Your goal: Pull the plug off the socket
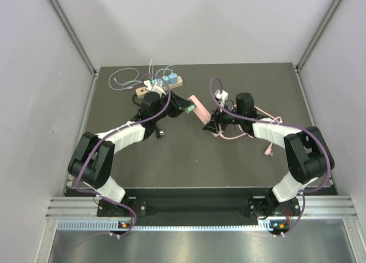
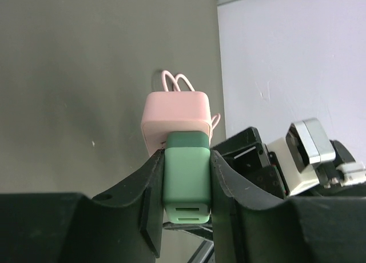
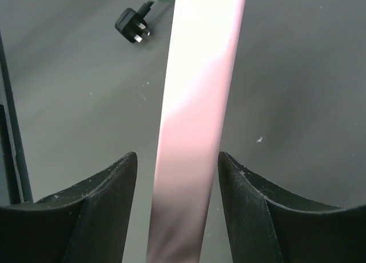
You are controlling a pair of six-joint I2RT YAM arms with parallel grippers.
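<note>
A green plug [image 2: 186, 177] sits in the end of a pink socket block [image 2: 175, 117]. My left gripper [image 2: 187, 157] is shut on the plug, one finger on each side. From above, the plug [image 1: 187, 110] and pink socket [image 1: 198, 108] hang mid-table between both arms, with the left gripper [image 1: 182, 106] to their left. My right gripper [image 3: 178, 160] stands open astride the pink socket [image 3: 197, 120], with a gap on each side. In the top view the right gripper [image 1: 209, 124] is at the socket's near-right end.
A wooden power strip [image 1: 160, 86] with blue and white plugs and loose cables lies at the back left. A black plug [image 3: 132, 27] lies on the mat near the left arm. A pink plug [image 1: 222, 95] and pink cable [image 1: 229, 136] lie by the right arm.
</note>
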